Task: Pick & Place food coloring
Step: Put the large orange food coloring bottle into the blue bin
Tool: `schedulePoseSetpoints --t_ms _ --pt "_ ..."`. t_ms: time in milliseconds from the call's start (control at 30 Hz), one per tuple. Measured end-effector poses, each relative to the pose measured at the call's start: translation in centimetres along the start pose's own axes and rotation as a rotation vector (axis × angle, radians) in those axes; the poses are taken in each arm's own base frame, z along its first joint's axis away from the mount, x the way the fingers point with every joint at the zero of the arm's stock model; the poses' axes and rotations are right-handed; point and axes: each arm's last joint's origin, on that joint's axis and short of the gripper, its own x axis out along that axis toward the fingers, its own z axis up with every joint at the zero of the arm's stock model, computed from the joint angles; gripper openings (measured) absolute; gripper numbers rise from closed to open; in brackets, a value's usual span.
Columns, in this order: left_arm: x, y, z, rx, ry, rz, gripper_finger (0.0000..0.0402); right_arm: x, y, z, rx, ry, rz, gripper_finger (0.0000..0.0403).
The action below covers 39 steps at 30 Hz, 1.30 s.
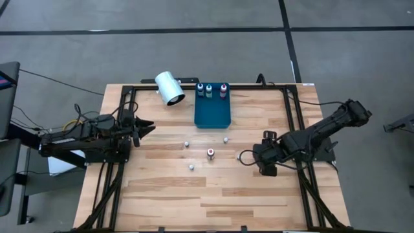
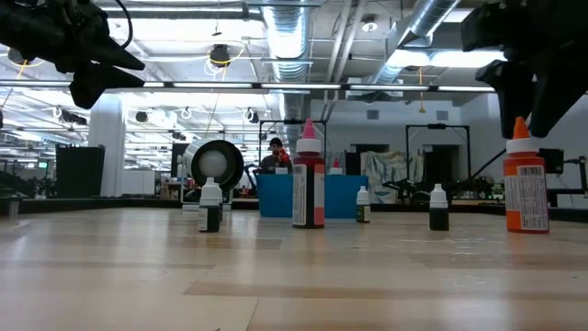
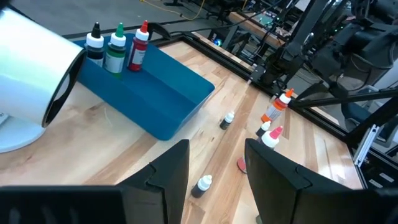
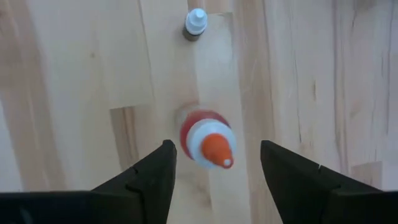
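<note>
The right pincer [image 4: 214, 165] hangs partly open straight over an orange-capped bottle [image 4: 208, 142] standing on the table [image 1: 168, 188], not gripping it. Three bottles [image 1: 211, 90] already stand in the blue tray [image 1: 213, 115]; several small ones remain outside. The left pincer [image 3: 216, 168] waits half open, empty.

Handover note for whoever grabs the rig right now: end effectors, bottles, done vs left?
Right end effector: open, hanging directly over the orange-capped bottle, which stands upright on the table, not gripped.
Left end effector: partly open, empty, waiting at the table's left edge, facing the blue tray.
Done: three bottles stand in a row at the tray's far end, black-capped, green-capped, red-capped.
Left: the orange-capped bottle, the pink-capped bottle and four small white-capped bottles, all upright on the table.
The white cylinder lies on its side left of the tray.
</note>
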Motion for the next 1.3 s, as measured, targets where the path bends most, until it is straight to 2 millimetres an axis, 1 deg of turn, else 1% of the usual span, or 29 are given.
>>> schedulePoseSetpoints --t_ms 200,300,533,700,933,1200,1300 --pt "0.0 0.0 0.0 0.000 0.001 0.000 0.0146 0.7 -0.3 0.5 0.001 0.022 -0.009 0.0226" --pt "0.0 0.0 0.0 0.004 0.001 0.000 0.0146 1.1 -0.3 0.6 -0.002 0.002 0.011 0.0227" --pt "0.0 0.0 0.0 0.008 0.002 0.001 0.0146 2.9 -0.7 -0.2 0.011 0.034 0.015 0.0223" --pt "0.0 0.0 0.0 0.008 0.002 0.001 0.0145 3.1 -0.6 -0.2 0.015 0.022 0.024 0.0213" --pt "0.0 0.0 0.0 0.008 0.002 0.001 0.0145 3.1 -0.6 -0.1 0.017 0.017 0.037 0.0188" --pt "0.0 0.0 0.0 0.007 0.002 0.001 0.0145 3.1 -0.6 -0.2 0.017 0.019 0.041 0.0131" --pt "0.0 0.0 0.0 0.007 0.001 0.001 0.0145 3.1 -0.6 -0.2 0.017 0.019 0.041 0.0128"
